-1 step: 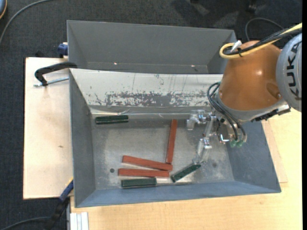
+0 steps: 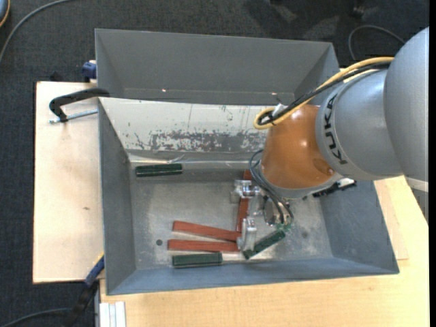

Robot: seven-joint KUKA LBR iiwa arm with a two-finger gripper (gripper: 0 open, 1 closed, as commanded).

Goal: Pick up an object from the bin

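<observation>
Hovering at the tilted dark green bar, claw state cannot be told; bar looks light, rigid: grip mid-length.

Red-brown and dark green sticks are lying on speckled grey.
The bin is showing dull grey, its back wall flecked with dark scuffs. Just left of the silvery gripper, two red-brown sticks are lying; a dark green stick is lying below them, a second dark green stick far to the gripper's upper left, and a green stick right beside it. Above the gripper an orange cover is gleaming.
</observation>
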